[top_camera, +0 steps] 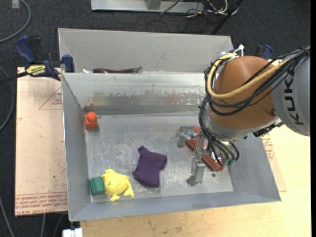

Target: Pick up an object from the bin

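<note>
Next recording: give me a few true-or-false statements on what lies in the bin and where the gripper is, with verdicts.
1. A purple cloth lies crumpled near the middle of the bin. True.
2. A green block sits right beside a yellow soft toy in the view's lower-left corner of the bin. True.
3. The gripper holds the purple cloth. False: its fingers are at a reddish-brown block to the right of the cloth.
4. The small orange object rests on the purple cloth. False: it stands alone by the left wall, far from the cloth.
</note>
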You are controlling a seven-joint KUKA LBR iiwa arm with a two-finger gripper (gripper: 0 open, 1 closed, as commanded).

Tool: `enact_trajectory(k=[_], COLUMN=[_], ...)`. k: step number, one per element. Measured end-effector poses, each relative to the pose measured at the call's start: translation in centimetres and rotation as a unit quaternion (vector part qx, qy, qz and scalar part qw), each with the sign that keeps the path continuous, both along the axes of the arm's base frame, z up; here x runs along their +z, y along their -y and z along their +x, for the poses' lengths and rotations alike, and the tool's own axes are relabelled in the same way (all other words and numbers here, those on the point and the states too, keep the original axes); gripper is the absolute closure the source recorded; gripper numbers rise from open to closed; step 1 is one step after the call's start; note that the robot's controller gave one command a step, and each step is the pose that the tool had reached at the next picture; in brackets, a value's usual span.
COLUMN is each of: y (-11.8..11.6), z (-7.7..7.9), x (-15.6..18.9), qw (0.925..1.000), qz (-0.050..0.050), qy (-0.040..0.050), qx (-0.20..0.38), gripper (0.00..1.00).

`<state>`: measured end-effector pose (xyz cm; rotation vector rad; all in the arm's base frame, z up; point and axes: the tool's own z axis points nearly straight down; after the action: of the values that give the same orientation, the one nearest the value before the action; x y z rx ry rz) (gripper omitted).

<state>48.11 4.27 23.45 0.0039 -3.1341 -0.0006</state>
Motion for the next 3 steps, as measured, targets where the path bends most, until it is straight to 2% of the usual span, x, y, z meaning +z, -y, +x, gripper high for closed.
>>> enact_trajectory(k=[1,2,3], y=[0.0,-4.2,-6.6], z=[0.1,4.2,4.3], x=[0.4,-3.9,-7.9], qw=[1.0,1.0,0.999], qz=[0.0,0.001,0.003], qy=[0.0039,0.0084,0.0022], qx=[-0.001,-0.004,0.044], gripper=[0.0,0.0,0.0])
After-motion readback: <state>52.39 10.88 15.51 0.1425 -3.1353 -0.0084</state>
